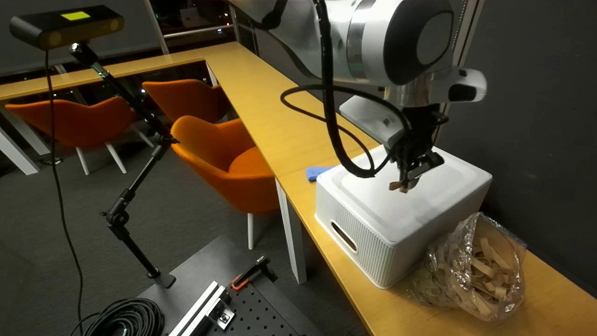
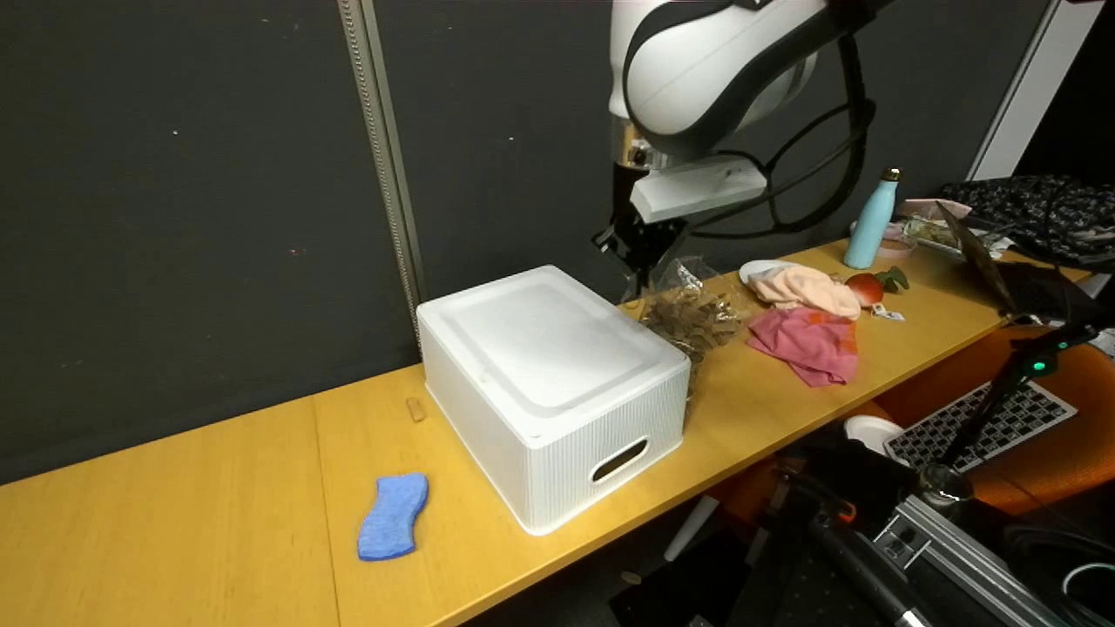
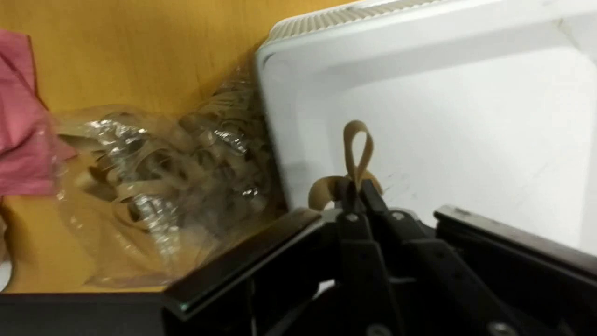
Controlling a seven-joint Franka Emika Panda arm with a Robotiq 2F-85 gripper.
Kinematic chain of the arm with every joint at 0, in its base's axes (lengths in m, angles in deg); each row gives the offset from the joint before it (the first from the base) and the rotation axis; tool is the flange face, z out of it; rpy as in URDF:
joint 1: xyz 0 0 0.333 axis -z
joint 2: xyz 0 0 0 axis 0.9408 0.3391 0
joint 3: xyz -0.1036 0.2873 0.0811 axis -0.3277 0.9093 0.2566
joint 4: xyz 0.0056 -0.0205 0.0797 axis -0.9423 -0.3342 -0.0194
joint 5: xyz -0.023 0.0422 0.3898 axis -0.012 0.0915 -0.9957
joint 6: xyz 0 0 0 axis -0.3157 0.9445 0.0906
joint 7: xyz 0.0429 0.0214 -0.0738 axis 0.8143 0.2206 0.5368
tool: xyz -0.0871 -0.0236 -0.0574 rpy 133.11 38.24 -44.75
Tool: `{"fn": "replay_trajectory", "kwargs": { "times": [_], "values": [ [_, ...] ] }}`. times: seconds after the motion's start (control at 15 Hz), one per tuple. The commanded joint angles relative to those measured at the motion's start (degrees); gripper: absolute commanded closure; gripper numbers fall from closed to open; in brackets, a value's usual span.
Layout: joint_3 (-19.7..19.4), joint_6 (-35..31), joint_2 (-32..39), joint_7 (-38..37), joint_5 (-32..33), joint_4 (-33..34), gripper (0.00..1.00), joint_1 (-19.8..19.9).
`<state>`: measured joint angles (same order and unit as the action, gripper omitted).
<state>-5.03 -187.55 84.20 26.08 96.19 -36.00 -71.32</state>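
The fingers (image 3: pixel 354 228) pinch a looped tan band (image 3: pixel 368 151), which pokes out past their tips above the white box (image 2: pixel 557 348). Right beside that, a clear bag (image 3: pixel 156 224) of similar bands (image 1: pixel 487 270) sits on the desk (image 3: pixel 140 51).

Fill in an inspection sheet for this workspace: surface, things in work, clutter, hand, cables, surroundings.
Surface: wooden table bearing a white box and, beside the box, a clear plastic bag of tan bands.
Things in work: one looped band, its loop sticking out past the hand.
Clutter: blue sponge, pink cloth and light-blue bottle, all on the table.
Hand: shut on the looped band, near the white box; clearance cannot be told.
Cables: thick black cable hanging in a bend beside the hand; coiled cable low in an exterior view.
Surroundings: orange chairs, dark wall panels, mounted camera.
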Motion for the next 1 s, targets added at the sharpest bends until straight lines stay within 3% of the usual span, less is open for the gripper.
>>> {"fn": "replay_trajectory", "kwargs": {
  "times": [0.0, 0.4, 0.93],
  "values": [
    [-1.8, 2.4, -2.4, -0.6, 2.3, 1.8, 0.99, 3.1],
    [-4.4, 2.0, -0.4, -1.2, 3.4, 4.0, 0.99, 7.6],
    [-6.5, 0.3, 3.4, -1.9, 2.8, 3.3, 0.99, 9.5]
  ]
}}
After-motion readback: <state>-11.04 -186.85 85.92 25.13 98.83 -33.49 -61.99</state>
